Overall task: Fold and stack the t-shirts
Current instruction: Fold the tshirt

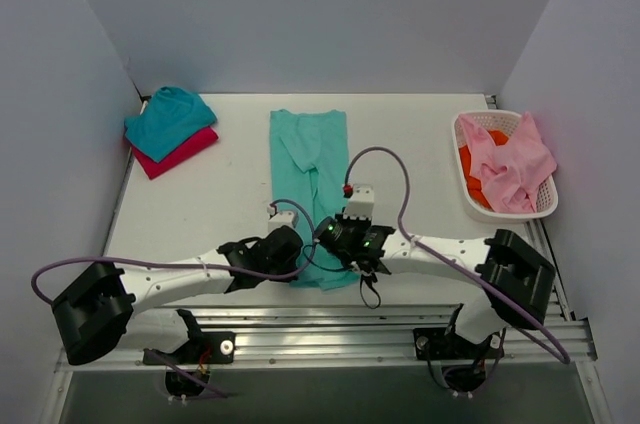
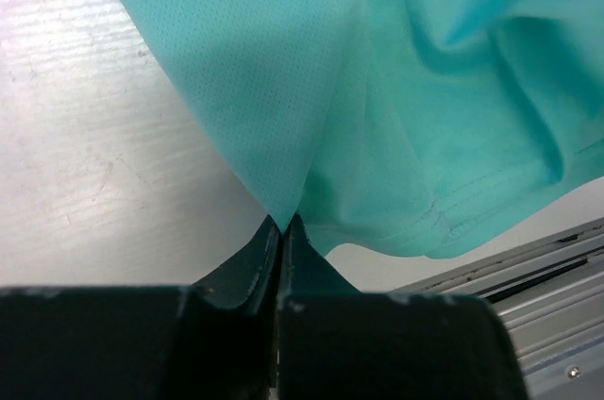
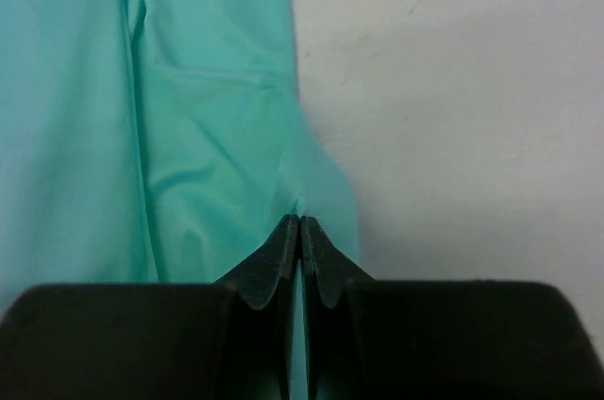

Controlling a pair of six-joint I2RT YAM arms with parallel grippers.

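Left gripper (image 2: 283, 223) pinches the near-left corner of a long, folded, light mint-green cloth t-shirt (image 1: 310, 154) lying centrally on the worktop (image 1: 220, 194) | right gripper (image 3: 299, 223) pinches its near-right corner | best next: bring the right edge inward to finish the lengthwise fold, lay it down and let go.

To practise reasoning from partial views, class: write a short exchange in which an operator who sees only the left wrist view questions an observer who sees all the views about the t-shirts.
Operator: My left fingers are shut on the edge of a mint-green t-shirt. Is the other arm holding it too?
Observer: Yes. The right fingers are shut on its right edge, at the near end.
Operator: Is any stack started?
Observer: At the far left of the table, a teal t-shirt lies on a magenta-red t-shirt.
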